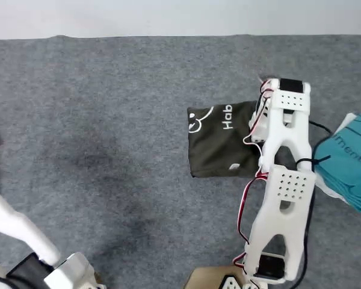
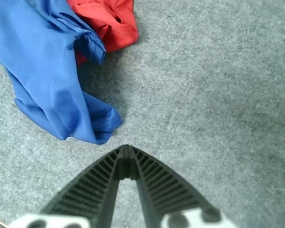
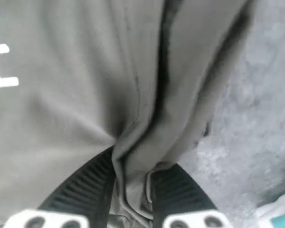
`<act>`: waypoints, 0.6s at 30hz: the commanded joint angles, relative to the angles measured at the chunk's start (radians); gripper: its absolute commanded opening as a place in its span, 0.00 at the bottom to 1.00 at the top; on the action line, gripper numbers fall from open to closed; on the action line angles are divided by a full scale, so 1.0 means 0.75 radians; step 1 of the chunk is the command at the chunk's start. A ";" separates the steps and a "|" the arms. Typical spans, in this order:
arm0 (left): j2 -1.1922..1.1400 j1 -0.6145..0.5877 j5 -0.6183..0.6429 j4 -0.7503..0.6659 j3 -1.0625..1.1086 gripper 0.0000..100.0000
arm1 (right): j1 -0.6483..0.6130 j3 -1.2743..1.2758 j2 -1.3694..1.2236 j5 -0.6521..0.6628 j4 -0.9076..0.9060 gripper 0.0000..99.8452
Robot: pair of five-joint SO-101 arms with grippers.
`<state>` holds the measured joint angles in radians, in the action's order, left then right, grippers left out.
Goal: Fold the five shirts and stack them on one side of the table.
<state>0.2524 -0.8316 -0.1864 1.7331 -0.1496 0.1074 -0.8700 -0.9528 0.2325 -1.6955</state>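
The right arm [image 1: 283, 180] stands over a dark shirt [image 1: 219, 141] lying right of centre on the grey surface [image 1: 108, 120]. The right arm's jaws are nearly closed on a pinch of the garment's right-hand edge, with fabric bunched between them. The dark shirt lies flat as a tidy rectangle, white lettering up, and appears already folded.

At the surface's right edge, just beyond the arm, sits a teal shirt [image 1: 352, 159]. It is compact, with a pale layer showing beneath it; whether that layer is another shirt cannot be told.

The left arm [image 1: 24, 232] is at the near-left corner. The left arm's jaws are pressed together with nothing between them, hanging above bare surface. Ahead of them lie a crumpled blue shirt [image 2: 47, 71] and, touching it on its farther side, a rumpled red shirt [image 2: 109, 21]. Neither shows any fold.

The job looks roughly half done. The stack seems to be forming on the right, and the dark shirt appears ready to be drawn across to join the teal one. The blue and red shirts remain to be spread, folded and carried over. Only four shirts can be counted with confidence, so the fifth is unaccounted for unless it is the pale layer.
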 commanded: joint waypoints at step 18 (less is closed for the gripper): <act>0.053 0.004 0.004 0.025 -0.009 0.00 | -0.081 -0.121 -0.019 1.101 0.844 0.01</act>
<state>0.2524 -0.8316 -0.1864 1.7331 -0.1496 0.0829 -0.9053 -0.9666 0.9981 -1.1063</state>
